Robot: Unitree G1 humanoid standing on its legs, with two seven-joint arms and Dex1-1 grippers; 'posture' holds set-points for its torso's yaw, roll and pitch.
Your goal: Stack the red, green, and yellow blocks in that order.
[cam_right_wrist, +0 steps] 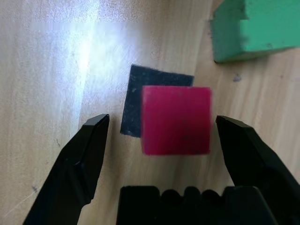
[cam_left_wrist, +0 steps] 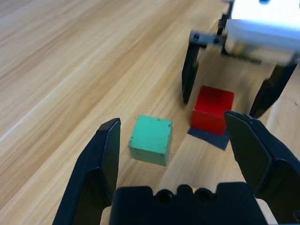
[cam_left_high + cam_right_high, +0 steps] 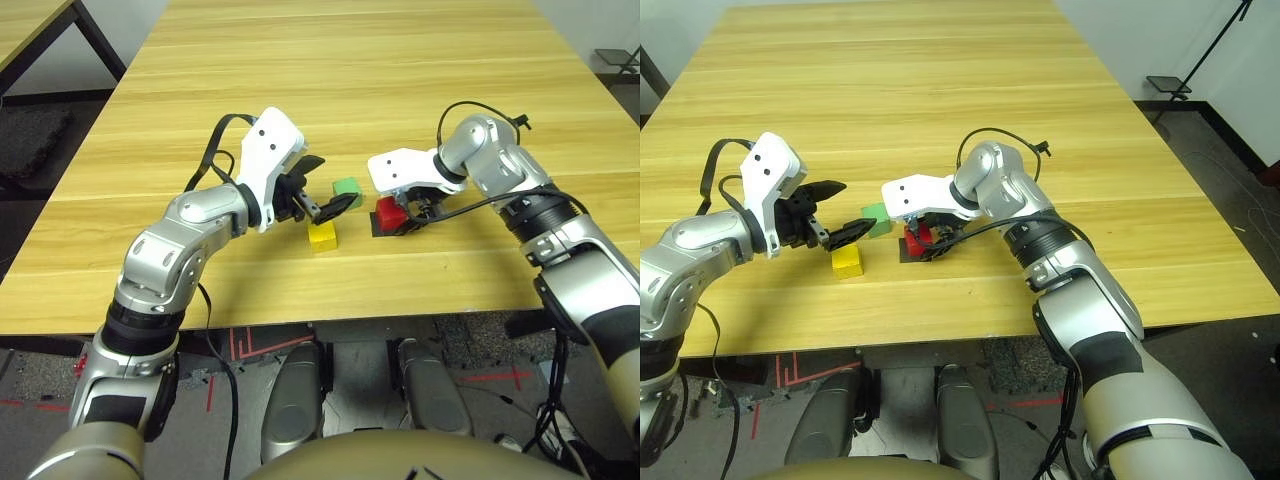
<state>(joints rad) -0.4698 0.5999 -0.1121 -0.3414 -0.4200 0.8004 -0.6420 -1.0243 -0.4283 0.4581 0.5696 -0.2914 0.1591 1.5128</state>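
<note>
A: Where's the red block [image 1: 176,120]?
B: On the black patch [image 1: 132,110], between the right tool's [image 1: 162,117] fingers. They're apart, clear of both sides.
A: Risk there?
B: Sideways drift on lift-off; a finger could clip red and shove it off the patch.
A: Green block [image 2: 151,139]?
B: On the surface [image 3: 330,100], near red, on its left. Left tool [image 2: 172,119] is over that side, fingers spread, nothing gripped.
A: Risk?
B: Tools are close. If left goes for green before right backs out, they could knock together. Crooked grip on green, crooked stack.
A: Yellow block [image 3: 322,236]?
B: On the surface, nearer the robot, by the left tool. Low sweep of that arm could bump it. Goes last, so a leaning green would probably tip it.
</note>
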